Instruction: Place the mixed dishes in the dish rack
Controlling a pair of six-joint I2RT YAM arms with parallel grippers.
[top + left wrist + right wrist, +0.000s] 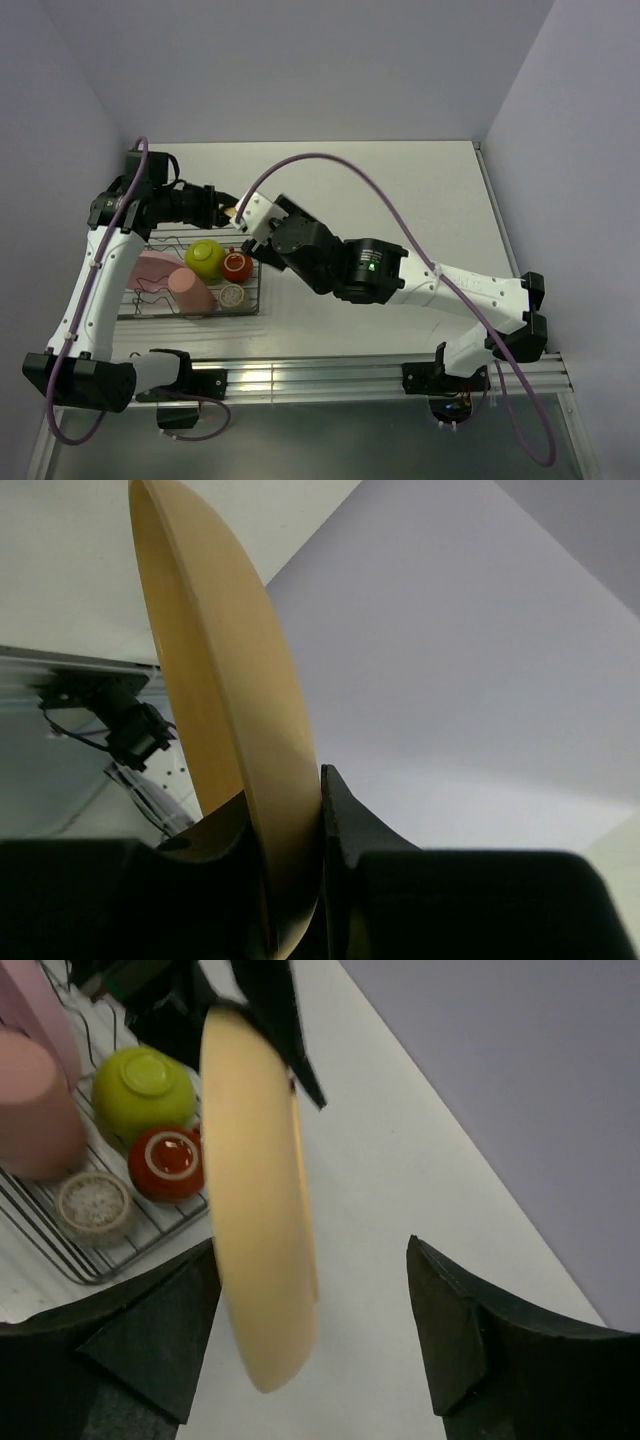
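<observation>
Overhead, the two arms are meeting above the far right corner of the dish rack (256, 291), which is sitting on the left side of the white table (400, 190). The left claw (222, 208) is reaching in from the left and the right claw (250, 228) from the right, with a sliver of the yellow plate (233, 212) showing between them. Inside the rack, a pink plate (150, 268) is leaning at the left, a green bowl (205, 257) and a red bowl (237, 266) are sitting side by side towards the far edge, and a pink cup (190, 292) and a tiny cup (232, 296) are sitting nearer the arms. Looking through the left wrist camera, the left claw (285, 815) is pinching the yellow plate (230, 710) on edge, one dark finger (350, 820) pressing on each face, the plate rising upright out of the grip. Looking through the right wrist camera, the right claw (310, 1300) is standing wide open with the same plate (255, 1210) hanging on edge between its fingers (460, 1330), close to the left one and well clear of the right; whether it is touching that left finger I cannot tell. Behind the plate, both bowls are lying upside down on the wires.
</observation>
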